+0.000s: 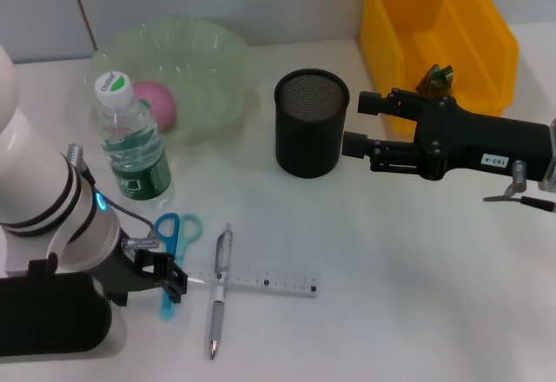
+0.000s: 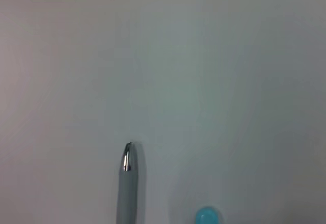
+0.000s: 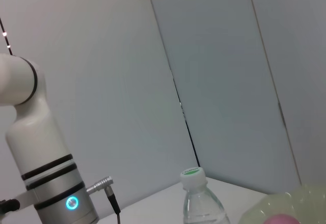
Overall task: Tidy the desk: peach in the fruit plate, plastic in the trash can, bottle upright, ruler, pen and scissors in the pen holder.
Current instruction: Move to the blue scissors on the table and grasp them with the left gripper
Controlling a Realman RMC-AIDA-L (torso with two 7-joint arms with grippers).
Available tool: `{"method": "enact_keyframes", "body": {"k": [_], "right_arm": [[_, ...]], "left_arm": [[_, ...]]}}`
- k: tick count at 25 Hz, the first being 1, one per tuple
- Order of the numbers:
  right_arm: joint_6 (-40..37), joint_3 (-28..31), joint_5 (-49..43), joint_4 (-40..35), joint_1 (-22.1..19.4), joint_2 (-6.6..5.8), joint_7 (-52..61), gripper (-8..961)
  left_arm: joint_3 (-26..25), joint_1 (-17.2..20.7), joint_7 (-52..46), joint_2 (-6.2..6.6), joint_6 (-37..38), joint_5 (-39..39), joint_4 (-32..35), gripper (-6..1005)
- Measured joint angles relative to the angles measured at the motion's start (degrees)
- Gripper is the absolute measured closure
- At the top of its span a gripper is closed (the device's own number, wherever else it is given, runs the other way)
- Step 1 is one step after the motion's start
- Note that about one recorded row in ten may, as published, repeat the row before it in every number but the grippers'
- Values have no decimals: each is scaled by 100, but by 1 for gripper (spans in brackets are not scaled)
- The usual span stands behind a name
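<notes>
Peach (image 1: 157, 104) sits in fruit plate (image 1: 217, 61); pen holder (image 1: 311, 122) looks empty.

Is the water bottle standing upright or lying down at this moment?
Upright. The water bottle stands on its base beside the fruit plate, white cap on top.

one bottle (image 1: 132, 141), one pen (image 1: 219, 288), one ruler (image 1: 261, 281), one scissors (image 1: 173, 247)

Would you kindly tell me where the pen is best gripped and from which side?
Probably from straight above, jaws across the lower barrel of the pen: it lies flat, crossing over the ruler higher up, and that stretch is bare, away from the scissors.
</notes>
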Motion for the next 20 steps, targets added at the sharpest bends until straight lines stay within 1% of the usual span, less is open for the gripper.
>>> {"method": "enact_keyframes", "body": {"k": [3,10,20], "right_arm": [[-3,-7,0,-5,5,0,0,128],[-5,-2,0,-4,9,0,0,128],[-22,-9,0,-27,-48,-7,0,129]], "left_arm": [[22,-32,146,21,-1,-44,-55,315],[56,-89,243,34,-46,-137,-111,316],[61,-235,238,-33,-151,-213,-392,315]]}}
